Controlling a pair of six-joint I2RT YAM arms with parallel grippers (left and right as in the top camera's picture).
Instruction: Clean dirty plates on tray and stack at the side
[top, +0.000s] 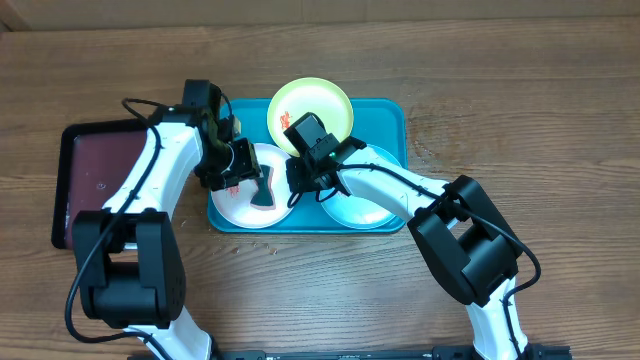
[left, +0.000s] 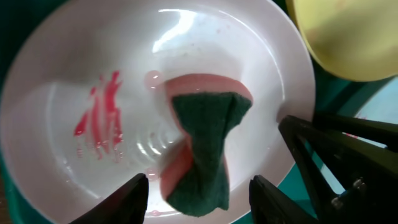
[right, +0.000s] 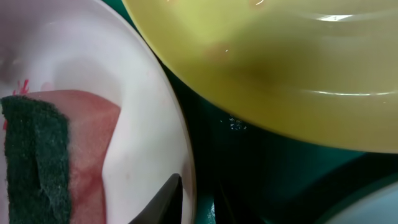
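Early stage: white plate on the tray smeared, none stacked; left fingers spread astride sponge, right fingers astride plate rim.

Three plates lie in the big tray: the left plate and the right plate side by side along its near edge, the rear plate behind and between them, overhanging the far rim. A sponge lies on the left plate, and a smaller tray sits on the table to the big tray's left
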